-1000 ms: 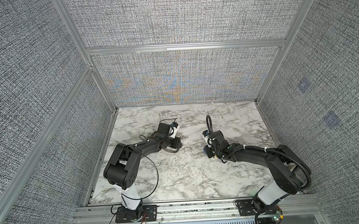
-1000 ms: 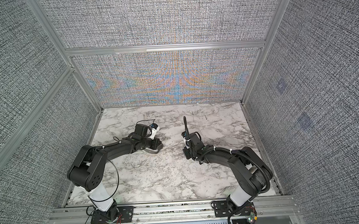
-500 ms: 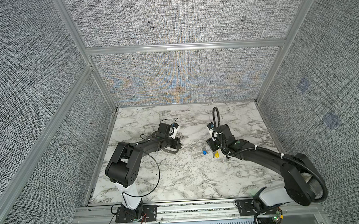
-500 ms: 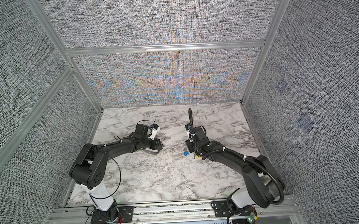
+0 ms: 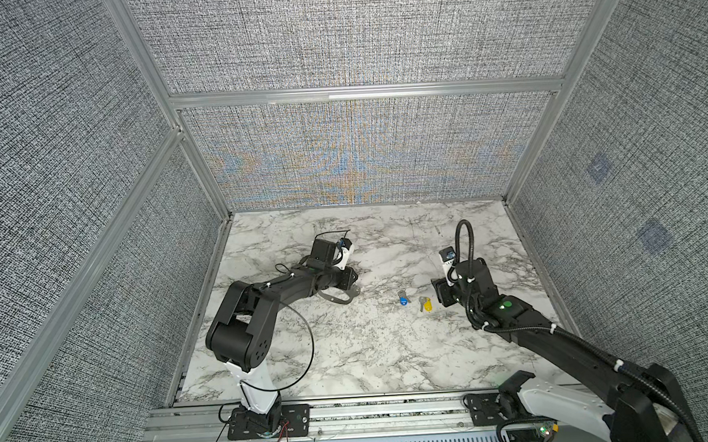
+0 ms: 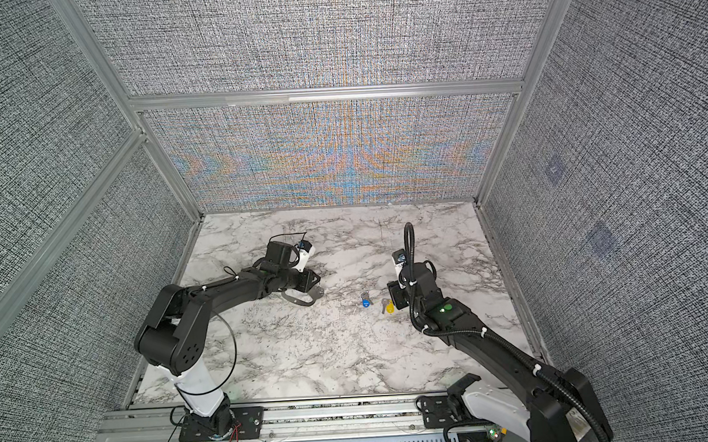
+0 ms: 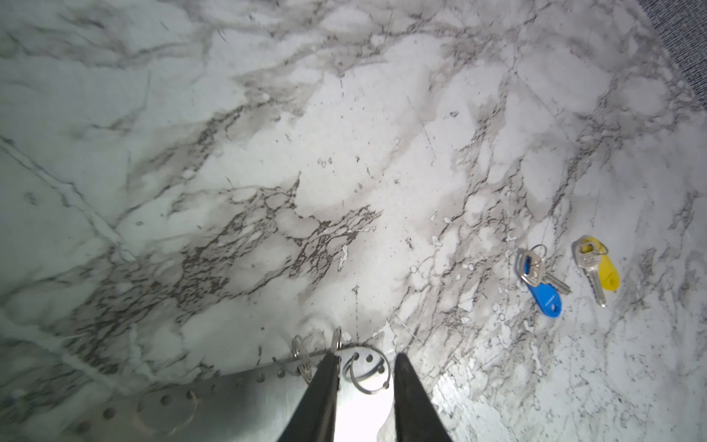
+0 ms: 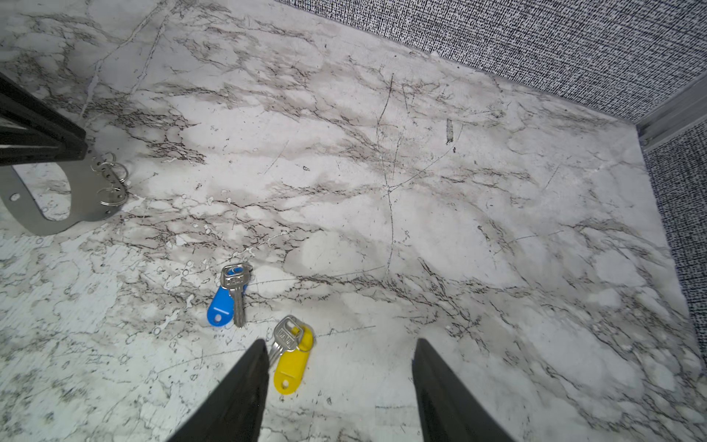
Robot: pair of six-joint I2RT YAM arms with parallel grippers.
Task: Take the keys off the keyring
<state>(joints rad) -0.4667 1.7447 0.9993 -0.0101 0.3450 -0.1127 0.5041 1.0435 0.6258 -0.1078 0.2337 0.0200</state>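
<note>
The flat dark-grey metal keyring (image 8: 84, 208) lies left of centre on the white marble tabletop (image 5: 372, 354), under the left gripper (image 7: 365, 361), whose jaws stand slightly parted. The blue-tagged metal key (image 8: 228, 300) and yellow-tagged metal key (image 8: 291, 356) lie loose right of centre, beside the right gripper (image 8: 340, 344), whose jaws are spread wide, grasping nothing.

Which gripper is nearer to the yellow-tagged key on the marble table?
Right. The right gripper sits right by the yellow-tagged key, which lies beside one of its open fingers. The left gripper is across the table at the keyring, with the blue-tagged key in between.
</note>
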